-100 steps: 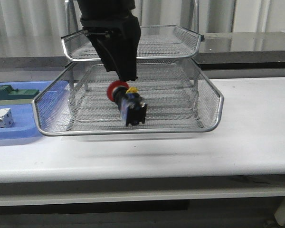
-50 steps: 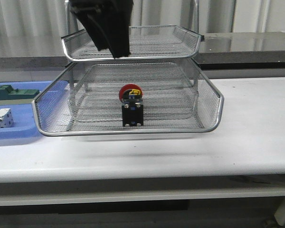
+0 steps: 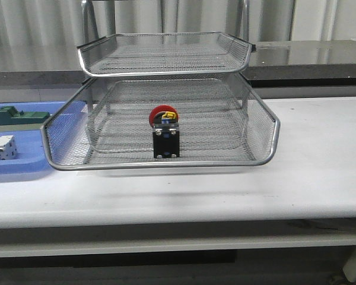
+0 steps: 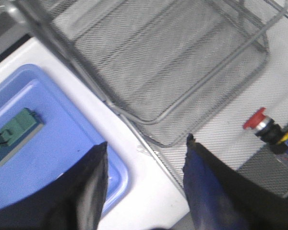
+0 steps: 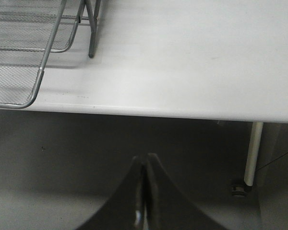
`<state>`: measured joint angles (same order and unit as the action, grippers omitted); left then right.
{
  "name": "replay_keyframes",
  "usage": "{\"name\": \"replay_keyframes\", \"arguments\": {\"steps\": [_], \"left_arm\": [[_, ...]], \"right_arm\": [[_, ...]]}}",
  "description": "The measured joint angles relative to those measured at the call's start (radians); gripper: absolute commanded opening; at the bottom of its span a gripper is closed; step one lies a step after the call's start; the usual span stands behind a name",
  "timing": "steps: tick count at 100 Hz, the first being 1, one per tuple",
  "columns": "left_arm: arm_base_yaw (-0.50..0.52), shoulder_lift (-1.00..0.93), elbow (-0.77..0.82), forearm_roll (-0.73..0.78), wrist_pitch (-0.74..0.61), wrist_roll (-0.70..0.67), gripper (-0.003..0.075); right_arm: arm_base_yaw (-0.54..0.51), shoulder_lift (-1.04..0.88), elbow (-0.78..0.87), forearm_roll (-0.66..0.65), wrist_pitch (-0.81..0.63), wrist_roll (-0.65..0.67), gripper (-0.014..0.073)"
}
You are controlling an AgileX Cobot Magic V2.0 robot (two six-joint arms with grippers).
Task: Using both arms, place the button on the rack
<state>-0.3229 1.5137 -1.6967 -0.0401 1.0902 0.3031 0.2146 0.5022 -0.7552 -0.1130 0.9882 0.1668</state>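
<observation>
The button (image 3: 165,135) sits in the rack's (image 3: 267,155) lower tier, small, rigid and probably light, best pinched across its blocky body, while the left gripper (image 4: 144,167) hangs spread and empty and the right gripper (image 5: 143,191) is closed on nothing.

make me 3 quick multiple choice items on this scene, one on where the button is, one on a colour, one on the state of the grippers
1. Where is the button?
A. in a lower tier of the rack
B. on the blue tray
C. on the bare table

2. What colour is the button's cap?
A. green
B. red
C. white

3. How are the grippers?
A. both shut
B. left gripper open, right gripper shut
C. left shut on the button

Key: 1 A, the button stands on the mesh under the top tier. 2 B, a red mushroom cap shows. 3 B, the left fingers are spread and empty, the right fingers meet.
</observation>
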Motion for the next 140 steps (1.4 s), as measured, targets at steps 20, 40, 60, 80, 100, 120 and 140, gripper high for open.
{"name": "replay_keyframes", "arguments": {"steps": [20,40,60,80,100,120,140], "left_arm": [[0.100,-0.199,0.264,0.000,-0.231,-0.053,0.0347],[0.178,-0.446,0.605,0.000,-0.519,-0.109,0.0347],[0.249,-0.690,0.929,0.000,-0.739,-0.119,0.0347],[0.278,-0.904,1.174,-0.023,-0.875,-0.119,0.0347],[0.285,-1.094,1.328,-0.063,-0.941,-0.120,0.0347],[0.285,-1.234,1.379,-0.068,-0.953,-0.120,0.0346],[0.285,-1.273,1.379,-0.069,-0.957,-0.120,0.0289]], "right_arm": [[0.000,0.000,0.000,0.000,0.000,0.000,-0.0068],[0.000,0.000,0.000,0.000,0.000,0.000,-0.0068],[0.000,0.000,0.000,0.000,0.000,0.000,-0.0068],[0.000,0.000,0.000,0.000,0.000,0.000,-0.0068],[0.000,0.000,0.000,0.000,0.000,0.000,-0.0068],[0.000,0.000,0.000,0.000,0.000,0.000,-0.0068],[0.000,0.000,0.000,0.000,0.000,0.000,-0.0068]]}}
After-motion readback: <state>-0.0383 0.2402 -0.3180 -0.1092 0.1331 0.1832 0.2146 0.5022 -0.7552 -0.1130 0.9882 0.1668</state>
